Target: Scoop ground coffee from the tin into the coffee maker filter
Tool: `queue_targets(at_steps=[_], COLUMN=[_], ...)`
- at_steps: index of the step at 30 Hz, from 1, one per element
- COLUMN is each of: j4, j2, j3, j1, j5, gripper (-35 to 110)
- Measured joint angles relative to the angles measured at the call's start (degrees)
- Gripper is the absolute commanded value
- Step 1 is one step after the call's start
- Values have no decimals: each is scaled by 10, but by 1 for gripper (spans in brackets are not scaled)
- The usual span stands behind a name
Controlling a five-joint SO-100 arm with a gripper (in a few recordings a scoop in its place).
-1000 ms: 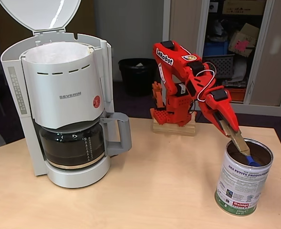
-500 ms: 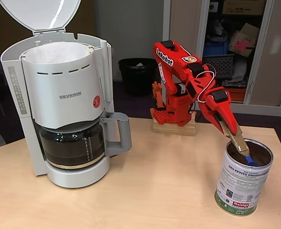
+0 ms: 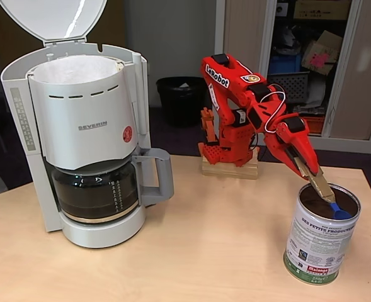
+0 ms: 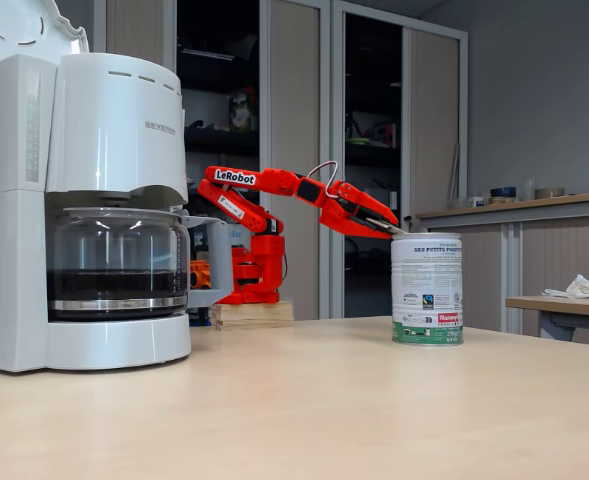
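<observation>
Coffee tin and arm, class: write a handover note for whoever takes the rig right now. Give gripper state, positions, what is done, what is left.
Gripper: shut on the blue scoop, which dips into the open tin at the table's right in a fixed view.
Coffee maker stands at the left, lid up, paper filter in the basket.
Done: scoop is in the tin.
Left: lift it out, carry it to the filter, tip it.
</observation>
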Motion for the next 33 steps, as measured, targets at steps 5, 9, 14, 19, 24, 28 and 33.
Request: queue_targets(at_steps=[5, 9, 14, 19, 24, 28, 33], j4=[19, 72, 156, 220, 286, 329, 387], j2=[-18, -53, -91, -136, -183, -232, -279], j3=[-19, -75, -155, -234, -323, -390, -471], j1=[8, 16, 33, 54, 58, 58, 53], j5=[-31, -60, -137, -214, -283, -346, -432], gripper=[0, 0, 0, 0, 0, 0, 0])
